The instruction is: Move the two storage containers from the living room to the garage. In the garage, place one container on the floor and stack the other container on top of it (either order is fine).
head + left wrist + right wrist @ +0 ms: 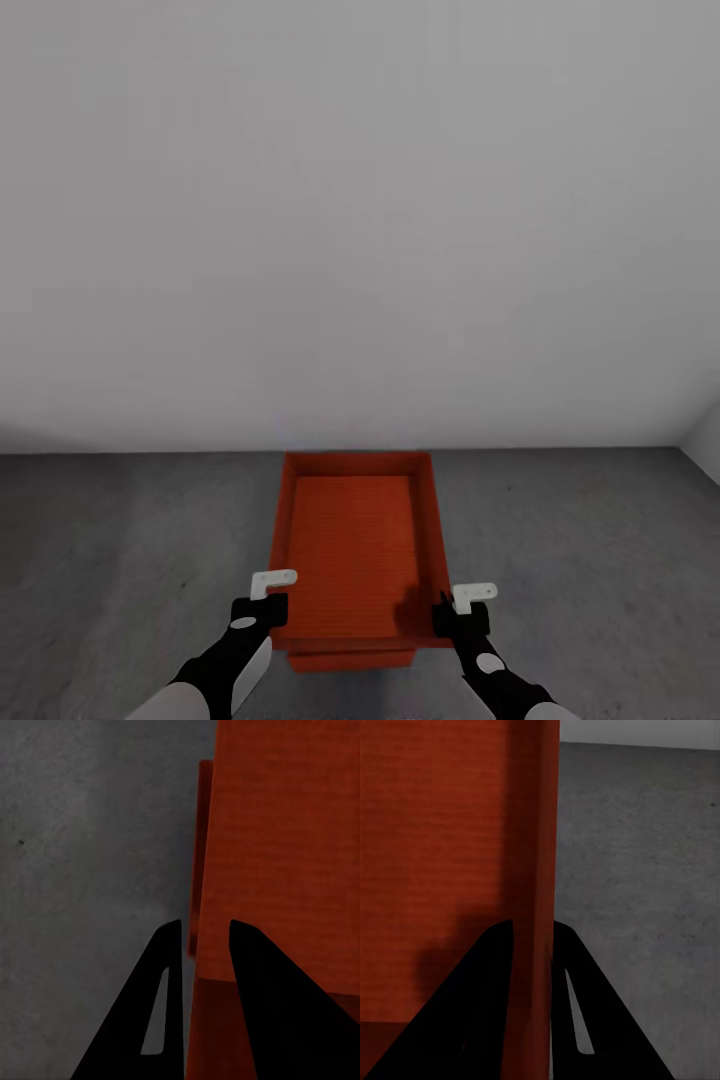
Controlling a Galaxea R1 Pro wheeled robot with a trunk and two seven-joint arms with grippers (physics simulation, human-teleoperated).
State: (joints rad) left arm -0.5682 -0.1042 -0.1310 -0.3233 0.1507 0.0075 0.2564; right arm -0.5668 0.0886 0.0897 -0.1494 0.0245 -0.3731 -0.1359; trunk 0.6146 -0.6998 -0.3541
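Note:
A red-orange storage container (352, 545) hangs level between my two grippers, well above the garage floor (130, 540). My left gripper (268, 598) is shut on its left wall near the front corner, and the wall (201, 945) runs between the black fingers (161, 1005) in the left wrist view. On the opposite wall my right gripper (458, 608) is shut, with that wall (531, 870) squeezed between its fingers (487, 1005). Under the held bin, the front edge of a second storage container (352, 660) shows, darker and slightly narrower. I cannot tell whether the two bins touch.
A plain white wall (360, 220) rises right behind the bins and meets the dark grey concrete floor. A wall corner (700, 440) shows at the far right. Bare concrete (580, 540) lies to both sides of the bins.

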